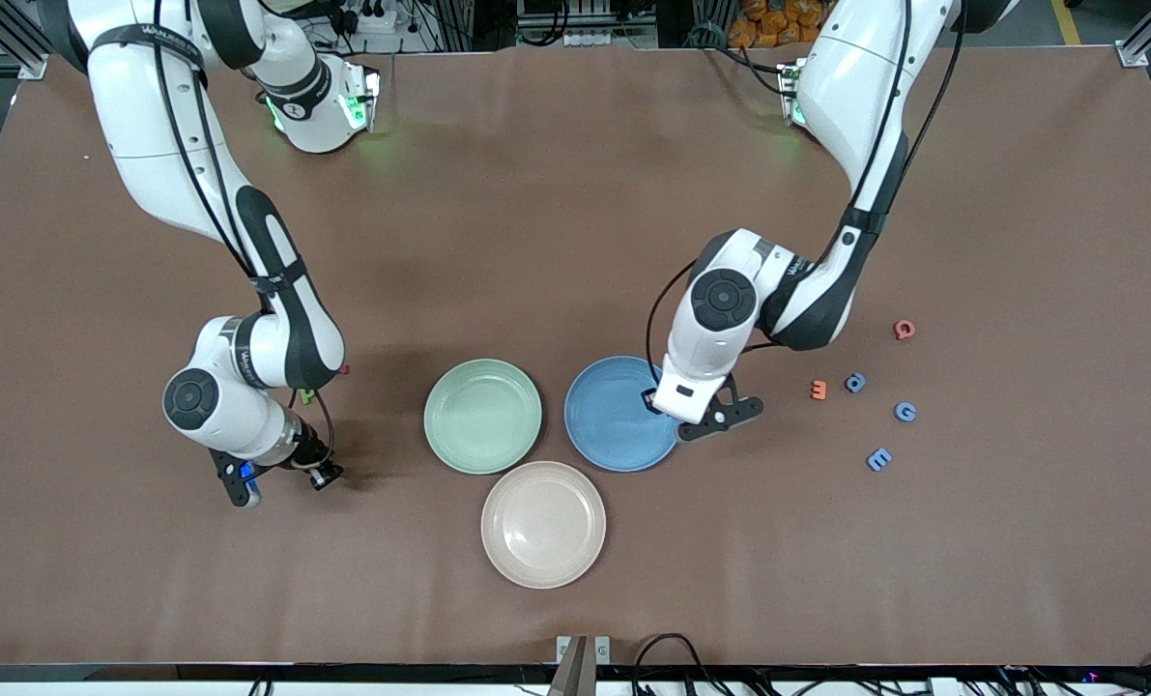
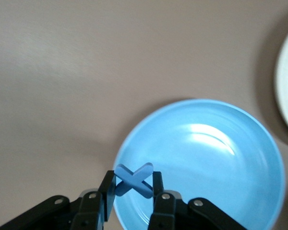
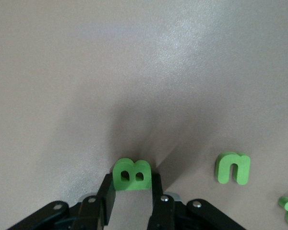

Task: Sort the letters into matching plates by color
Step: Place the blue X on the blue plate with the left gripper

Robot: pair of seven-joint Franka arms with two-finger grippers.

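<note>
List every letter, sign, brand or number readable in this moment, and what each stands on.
"B": green foam letter between the right gripper fingers, at the table.
"n": green letter lying beside it.
Plus sign: blue foam piece held by the left gripper over the blue plate.
"G": blue letter.
"E": blue letter.
"G": red letter.
Arm-link branding: too small to read.

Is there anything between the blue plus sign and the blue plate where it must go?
Nothing visible. The left gripper holds the blue plus sign over the blue plate's rim, and the plate's inside is bare.
</note>
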